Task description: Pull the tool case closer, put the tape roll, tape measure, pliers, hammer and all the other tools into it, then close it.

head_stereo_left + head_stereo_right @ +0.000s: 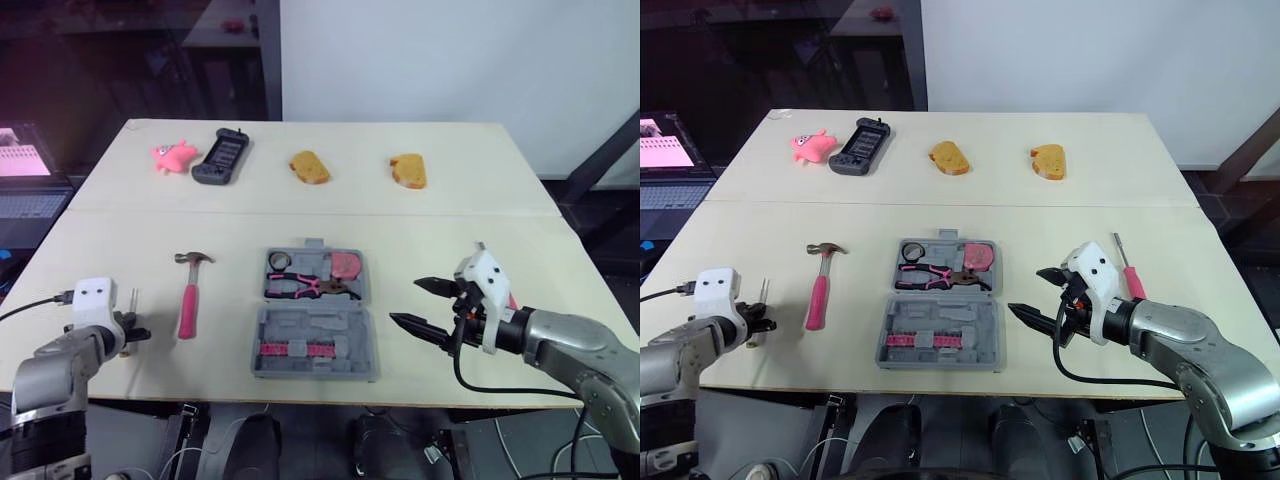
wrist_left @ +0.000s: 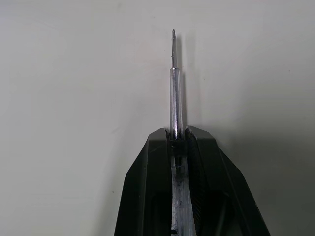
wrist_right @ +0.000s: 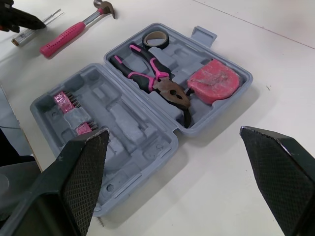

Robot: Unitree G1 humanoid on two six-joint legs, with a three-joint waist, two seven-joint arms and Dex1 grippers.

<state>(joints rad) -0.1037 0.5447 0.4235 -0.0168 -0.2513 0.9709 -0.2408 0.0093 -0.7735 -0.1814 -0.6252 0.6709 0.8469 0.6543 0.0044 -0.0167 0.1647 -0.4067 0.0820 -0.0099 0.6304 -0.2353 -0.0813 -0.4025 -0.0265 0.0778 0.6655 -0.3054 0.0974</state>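
Head eyes high, right wrist near tool case [image 1: 316,340].

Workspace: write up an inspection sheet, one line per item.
Surface: pale table, with a seam running across it.
Job's things: tool case open, holding tape roll, pliers and tape measure; hammer on the table to its left; red-handled screwdriver to its right.
Clutter: pink toy, black handset and two bread-like pieces along the far side.
Grippers: left gripper shut on a thin metal rod; right gripper open and empty, beside the case.
Cables: black cable loops under the right arm; second cable at the left wrist.
Surroundings: laptop to the left; white wall behind.
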